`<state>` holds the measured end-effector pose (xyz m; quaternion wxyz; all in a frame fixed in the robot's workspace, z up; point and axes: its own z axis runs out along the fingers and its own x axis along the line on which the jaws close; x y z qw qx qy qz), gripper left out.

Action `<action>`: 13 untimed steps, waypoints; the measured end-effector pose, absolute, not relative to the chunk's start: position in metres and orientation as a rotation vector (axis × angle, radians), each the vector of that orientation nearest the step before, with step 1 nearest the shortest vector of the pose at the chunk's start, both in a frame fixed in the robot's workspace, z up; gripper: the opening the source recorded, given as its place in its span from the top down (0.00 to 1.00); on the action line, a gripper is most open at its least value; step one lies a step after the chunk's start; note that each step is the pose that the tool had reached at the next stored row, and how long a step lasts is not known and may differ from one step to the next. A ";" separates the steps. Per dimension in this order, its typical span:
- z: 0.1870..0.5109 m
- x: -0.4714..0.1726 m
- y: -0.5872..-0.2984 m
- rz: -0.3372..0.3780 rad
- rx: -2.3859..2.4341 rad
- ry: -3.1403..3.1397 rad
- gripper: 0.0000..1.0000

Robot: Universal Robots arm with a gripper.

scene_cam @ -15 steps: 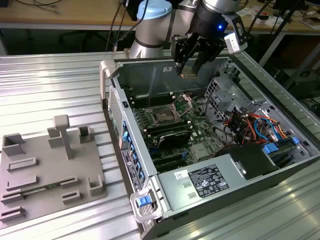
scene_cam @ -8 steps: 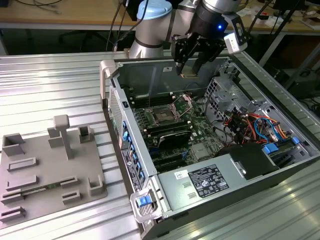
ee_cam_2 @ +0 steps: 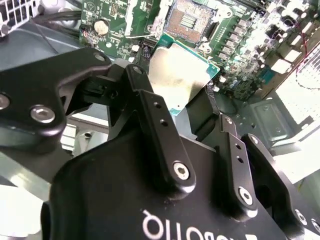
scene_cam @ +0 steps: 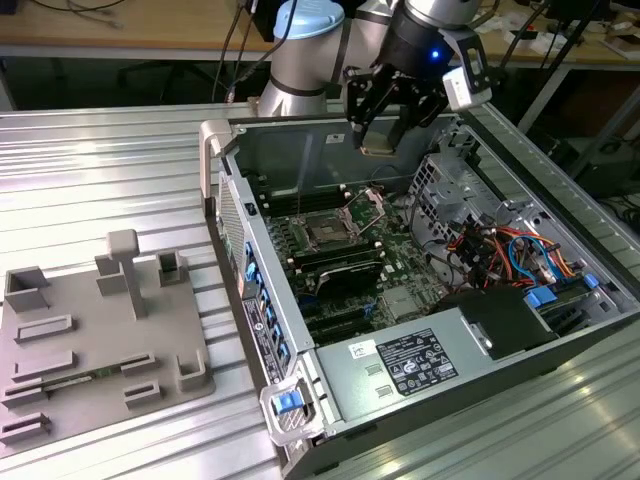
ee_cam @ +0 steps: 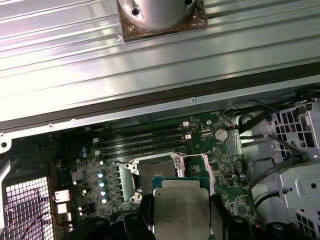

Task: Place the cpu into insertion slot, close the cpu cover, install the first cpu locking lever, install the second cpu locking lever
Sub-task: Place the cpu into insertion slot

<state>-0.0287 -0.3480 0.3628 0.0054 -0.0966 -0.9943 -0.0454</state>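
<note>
Clamping the cpu (ee_cam: pixel 180 212) by two opposite edges with the end effector (ee_cam: pixel 181 220), fingers pressing in on both sides. Holding it flat, silver top turned away from the green board (ee_cam: pixel 227 167), near-square with no clear long axis. Hovering well above the open insertion slot (scene_cam: pixel 327 232), apart from it, with the cpu cover (scene_cam: pixel 366 208) tilted up just beside that slot, inside the computer case (scene_cam: pixel 258 300) on the counter (scene_cam: pixel 100 150).

Your gripper (scene_cam: pixel 381 138) shows black, and its cpu (ee_cam: pixel 180 212) is silver-grey with a thin green edge; the circuit board (ee_cam: pixel 227 150) is green, and the insertion slot (ee_cam: pixel 155 176) is dark with a silver rim. Red, orange and blue cables (scene_cam: pixel 510 245) streak the grey computer case (scene_cam: pixel 290 150), with blue tabs (scene_cam: pixel 262 300) along its side. The table (scene_cam: pixel 100 170) is ribbed silver metal, and the moulded tray (scene_cam: pixel 100 340) is plain grey.
</note>
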 end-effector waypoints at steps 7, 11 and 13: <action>0.362 -0.029 -0.348 -0.143 -0.436 -3.101 0.45; 0.361 -0.030 -0.348 -0.143 -0.500 -3.093 0.45; 0.361 -0.031 -0.348 -0.143 -0.527 -3.090 0.45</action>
